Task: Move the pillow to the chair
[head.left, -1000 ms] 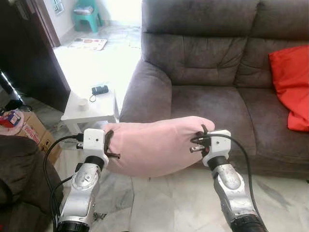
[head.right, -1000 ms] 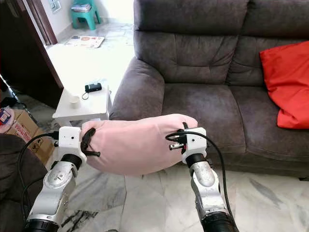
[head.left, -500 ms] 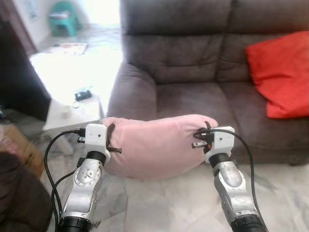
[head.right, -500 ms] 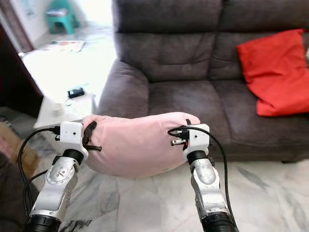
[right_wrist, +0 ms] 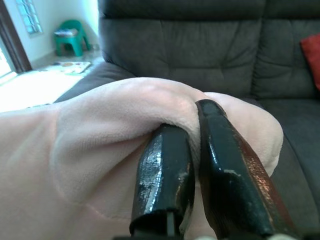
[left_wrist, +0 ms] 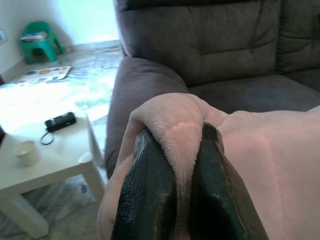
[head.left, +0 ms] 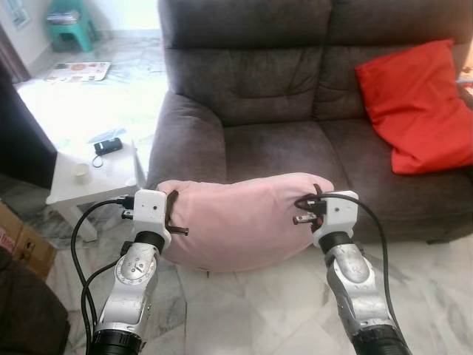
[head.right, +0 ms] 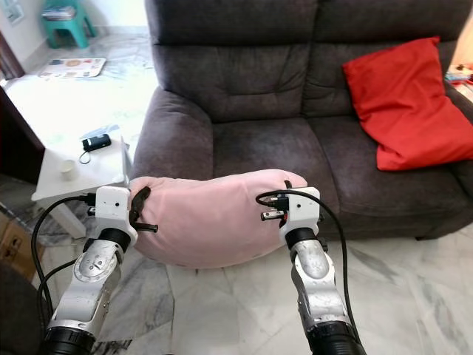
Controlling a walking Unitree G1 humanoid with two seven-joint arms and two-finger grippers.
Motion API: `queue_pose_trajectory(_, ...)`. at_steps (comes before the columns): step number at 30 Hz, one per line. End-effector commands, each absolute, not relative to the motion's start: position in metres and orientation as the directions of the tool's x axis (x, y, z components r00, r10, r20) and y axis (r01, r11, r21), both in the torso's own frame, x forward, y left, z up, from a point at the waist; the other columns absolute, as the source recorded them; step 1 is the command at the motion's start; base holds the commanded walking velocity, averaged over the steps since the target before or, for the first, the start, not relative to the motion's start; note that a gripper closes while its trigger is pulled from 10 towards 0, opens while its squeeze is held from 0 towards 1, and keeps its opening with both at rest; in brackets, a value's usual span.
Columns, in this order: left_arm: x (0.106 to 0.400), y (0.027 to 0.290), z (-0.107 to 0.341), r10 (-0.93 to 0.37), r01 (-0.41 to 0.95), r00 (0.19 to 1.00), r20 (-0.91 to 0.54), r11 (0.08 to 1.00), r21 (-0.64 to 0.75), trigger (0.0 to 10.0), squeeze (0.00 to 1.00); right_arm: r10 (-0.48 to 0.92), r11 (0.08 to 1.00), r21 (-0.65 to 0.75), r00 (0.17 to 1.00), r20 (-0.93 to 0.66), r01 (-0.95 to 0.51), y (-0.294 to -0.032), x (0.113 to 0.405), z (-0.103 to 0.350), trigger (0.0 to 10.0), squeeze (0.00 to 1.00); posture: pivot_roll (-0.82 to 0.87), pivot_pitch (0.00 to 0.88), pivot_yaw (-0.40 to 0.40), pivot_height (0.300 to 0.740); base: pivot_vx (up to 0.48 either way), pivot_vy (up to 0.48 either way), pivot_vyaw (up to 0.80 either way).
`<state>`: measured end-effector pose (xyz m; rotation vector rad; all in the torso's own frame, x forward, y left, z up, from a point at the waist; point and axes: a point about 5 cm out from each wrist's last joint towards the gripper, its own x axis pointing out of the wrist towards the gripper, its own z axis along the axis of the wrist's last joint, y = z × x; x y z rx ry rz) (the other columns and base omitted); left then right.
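black fingers [left_wrist: 145, 195] of the left gripper [head.left: 171, 214] pinch one end of the pink pillow [head.left: 240, 222], and the right gripper [head.left: 310, 209] is clamped on the other end, so it hangs slung between them above the marble floor [head.left: 244, 310], just before the grey sofa [head.left: 295, 89]. soft plush fabric bunches into folds at each pinch, sagging in the middle.

Silver arms, white wrists, black cables
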<state>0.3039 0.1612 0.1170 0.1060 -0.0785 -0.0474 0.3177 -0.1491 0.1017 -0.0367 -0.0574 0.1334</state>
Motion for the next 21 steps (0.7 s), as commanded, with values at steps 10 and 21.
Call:
queue_pose_trajectory(10, 0.3047, 0.1596, 0.128, -0.06, 0.043, 0.989, 0.132, 0.991, 0.127, 10.0, 0.0, 0.153, 0.988, -0.031, 0.979, 0.134, -0.15, -0.1416, 0.323, 0.1216, 10.0, 0.0, 0.07, 0.023, -0.011, 0.74, 0.0, -0.319, 0.0)
queue_pose_trajectory(21, 0.3045, 0.1622, 0.1296, -0.052, 0.035, 0.989, 0.139, 0.992, 0.121, 10.0, 0.0, 0.158, 0.987, -0.031, 0.978, 0.138, -0.155, -0.1399, 0.324, 0.1237, 10.0, 0.0, 0.07, 0.029, -0.012, 0.74, 0.0, -0.058, 0.0)
